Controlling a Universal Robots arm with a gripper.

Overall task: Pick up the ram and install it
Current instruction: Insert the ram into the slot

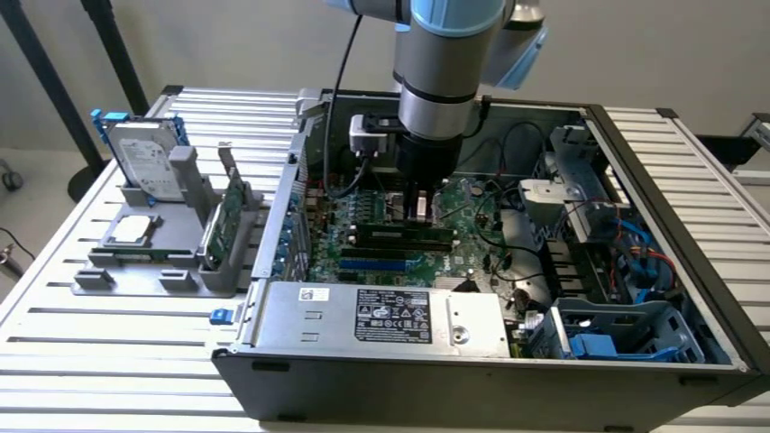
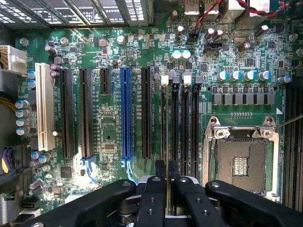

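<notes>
My gripper (image 1: 420,213) is down inside the open computer case (image 1: 673,352), just over the motherboard (image 1: 463,203). In the wrist view its two black fingers (image 2: 160,171) stand close together, shut on the ram (image 2: 166,142). The ram shows edge-on as a thin dark line along one outer slot of the row of black memory slots (image 2: 185,127). In the exterior view the ram (image 1: 398,235) is a long dark bar lying along the slots right under the gripper. I cannot tell whether it is fully seated.
On the exterior view's left a grey holder (image 1: 114,271) carries the silver hard drive (image 1: 144,162), a processor (image 1: 130,230) and the taller green card (image 1: 234,212). The power supply (image 1: 385,316) lies at the case front. Cables (image 1: 517,153) and the drive cage (image 1: 583,162) crowd the right. The empty CPU socket (image 2: 240,163) lies beside the slots.
</notes>
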